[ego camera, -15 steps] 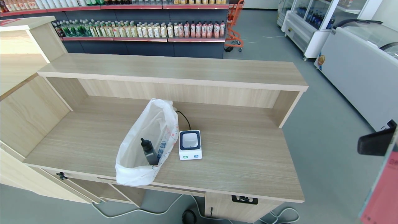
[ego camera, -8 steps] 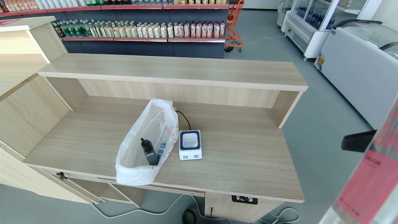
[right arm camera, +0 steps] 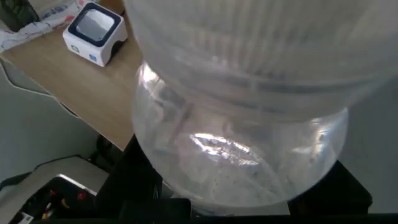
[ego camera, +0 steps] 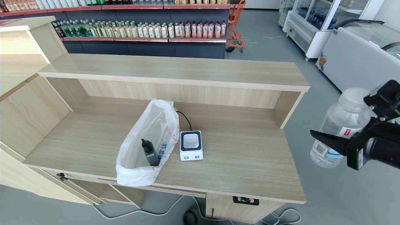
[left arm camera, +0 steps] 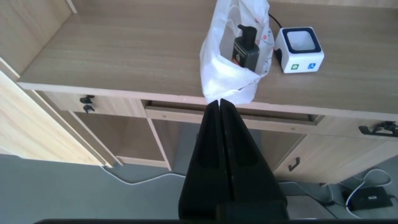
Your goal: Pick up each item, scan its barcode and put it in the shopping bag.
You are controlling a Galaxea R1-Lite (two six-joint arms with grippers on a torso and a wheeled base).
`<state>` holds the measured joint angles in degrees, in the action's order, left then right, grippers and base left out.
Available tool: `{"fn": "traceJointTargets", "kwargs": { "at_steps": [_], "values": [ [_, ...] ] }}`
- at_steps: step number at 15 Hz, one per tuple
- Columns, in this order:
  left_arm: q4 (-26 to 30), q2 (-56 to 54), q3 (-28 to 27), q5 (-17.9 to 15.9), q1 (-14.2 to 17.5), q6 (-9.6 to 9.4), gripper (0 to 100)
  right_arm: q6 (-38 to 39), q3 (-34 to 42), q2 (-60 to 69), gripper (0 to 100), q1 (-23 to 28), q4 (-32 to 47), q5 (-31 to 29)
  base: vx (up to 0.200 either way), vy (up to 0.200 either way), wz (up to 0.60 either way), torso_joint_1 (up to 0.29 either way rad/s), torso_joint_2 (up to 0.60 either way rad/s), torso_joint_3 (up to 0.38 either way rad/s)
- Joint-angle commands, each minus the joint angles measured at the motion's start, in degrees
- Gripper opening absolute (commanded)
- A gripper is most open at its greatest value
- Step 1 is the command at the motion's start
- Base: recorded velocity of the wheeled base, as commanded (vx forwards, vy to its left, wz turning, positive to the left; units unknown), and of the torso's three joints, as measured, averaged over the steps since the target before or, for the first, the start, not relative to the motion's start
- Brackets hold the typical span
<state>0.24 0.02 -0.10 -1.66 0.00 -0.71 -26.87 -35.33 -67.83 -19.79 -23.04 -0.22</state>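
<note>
**Head view.** The right gripper (ego camera: 339, 122) is clamped on a clear plastic water bottle (ego camera: 350, 109), one black finger across its front and the other behind it. The bottle has a pale cap and a small red-and-white label. It hangs in the air off the right end of the light wooden counter (ego camera: 237, 165), cap end up and tilted, over the grey floor. It is well apart from the white plastic shopping bag (ego camera: 140, 162) and from the white box-shaped barcode scanner (ego camera: 191, 153) just beside the bag. A dark pump-top bottle (ego camera: 150, 153) stands inside the bag.

One second ago only a black finger and a strip of pink label showed at the right edge, close to the camera. Half a second ago the label loomed large in the lower right corner. Since then the arm has carried the bottle farther from the camera, so it shows nearly whole. The bag, scanner and dark bottle lie as before.

**Left wrist view.** The left gripper (left arm camera: 219, 107) has its two black fingers pressed flat together with nothing between them. It is out in front of the counter's front edge, in line with the bag.

**Right wrist view.** The clear bottle's ribbed cap sits close before the camera, the bottle gripped between dark fingers at its sides. The scanner sits on the counter farther off.
</note>
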Motion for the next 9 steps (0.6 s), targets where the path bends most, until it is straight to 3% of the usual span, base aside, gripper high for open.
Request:
{"fn": "traceJointTargets", "kwargs": {
  "at_steps": [1, 4, 9],
  "values": [
    [0.0, 0.0, 0.0, 0.0, 0.0, 0.00, 0, -6.3, 5.0, -2.1, 0, 1.8, -6.1, -0.1, 0.000, 0.000, 0.00, 0.000, 0.00, 0.000],
    [0.0, 0.0, 0.0, 0.0, 0.0, 0.00, 0, -11.5, 8.3, -3.3, 0, 3.3, -12.1, 0.0, 0.000, 0.000, 0.00, 0.000, 0.00, 0.000],
    [0.0, 0.0, 0.0, 0.0, 0.0, 0.00, 0, -21.0, 10.5, -2.0, 0, 4.8, -12.7, -1.2, 0.000, 0.000, 0.00, 0.000, 0.00, 0.000]
  ]
}}
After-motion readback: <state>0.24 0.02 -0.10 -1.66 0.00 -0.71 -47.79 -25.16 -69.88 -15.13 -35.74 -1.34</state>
